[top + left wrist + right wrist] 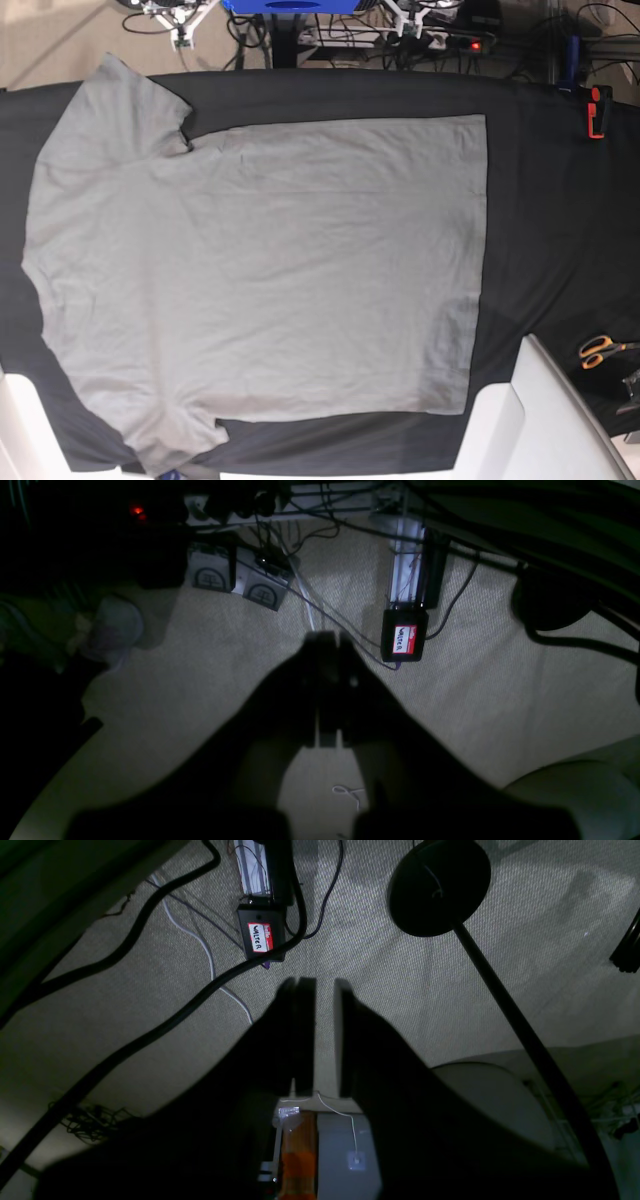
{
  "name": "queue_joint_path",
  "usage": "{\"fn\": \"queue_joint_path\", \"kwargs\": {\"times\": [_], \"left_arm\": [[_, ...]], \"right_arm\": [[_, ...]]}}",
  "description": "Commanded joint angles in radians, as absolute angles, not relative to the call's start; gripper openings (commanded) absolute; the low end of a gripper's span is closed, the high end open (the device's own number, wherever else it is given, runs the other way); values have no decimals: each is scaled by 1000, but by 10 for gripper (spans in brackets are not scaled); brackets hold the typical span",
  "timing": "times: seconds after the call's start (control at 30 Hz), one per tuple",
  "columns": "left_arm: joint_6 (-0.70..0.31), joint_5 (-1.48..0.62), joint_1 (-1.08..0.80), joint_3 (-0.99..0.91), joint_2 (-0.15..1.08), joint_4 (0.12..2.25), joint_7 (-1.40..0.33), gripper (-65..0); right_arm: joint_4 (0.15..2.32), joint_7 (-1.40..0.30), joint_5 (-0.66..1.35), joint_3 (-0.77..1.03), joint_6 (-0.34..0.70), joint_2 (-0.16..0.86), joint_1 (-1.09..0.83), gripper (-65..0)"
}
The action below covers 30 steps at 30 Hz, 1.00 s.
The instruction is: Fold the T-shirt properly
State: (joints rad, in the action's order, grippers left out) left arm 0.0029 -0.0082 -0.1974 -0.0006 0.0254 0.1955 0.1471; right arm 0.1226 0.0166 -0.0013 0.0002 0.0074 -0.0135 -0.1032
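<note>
The grey T-shirt (260, 270) lies spread flat on the black table cloth (560, 220) in the base view. Its sleeves point to the upper left and lower left, and its straight hem is on the right. No gripper touches it. In the left wrist view my left gripper (330, 636) is a dark silhouette with its fingers pressed together, hanging over beige carpet. In the right wrist view my right gripper (325, 982) also hangs over carpet. A narrow gap shows between its fingers, with nothing in it. Neither wrist view shows the T-shirt.
Orange-handled scissors (600, 350) lie at the table's right edge, and a red clamp (597, 112) sits at the upper right. White arm parts (545, 420) rise at the front corners. On the floor are a labelled black box (261, 936), cables and a round black stand base (439, 887).
</note>
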Motion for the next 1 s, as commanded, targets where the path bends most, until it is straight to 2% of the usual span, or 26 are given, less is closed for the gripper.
{"fn": "queue_joint_path", "kwargs": {"times": [0.0, 0.07, 0.13, 0.6, 0.7, 0.97], "left_arm": [[5, -7, -216, -1, 28, 205, 148, -650], [5, -7, -236, -1, 28, 228, 148, -650], [5, -5, -255, 5, 28, 254, 148, -650], [5, -7, -305, -2, 30, 306, 148, -650], [5, -8, -394, -2, 56, 447, 148, -650], [5, -15, -625, -22, 125, 805, 148, -650]], "right_arm": [[140, 30, -2, -2, 7, -10, -125, -594], [166, 38, -2, -2, 7, -8, -143, -600], [173, 36, -2, -2, 7, -7, -147, -650], [214, 36, -4, -2, 7, -5, -188, -642], [315, 7, -4, -2, 7, -5, -266, -642], [829, -208, 1, 4, 7, 30, -542, -642]]}}
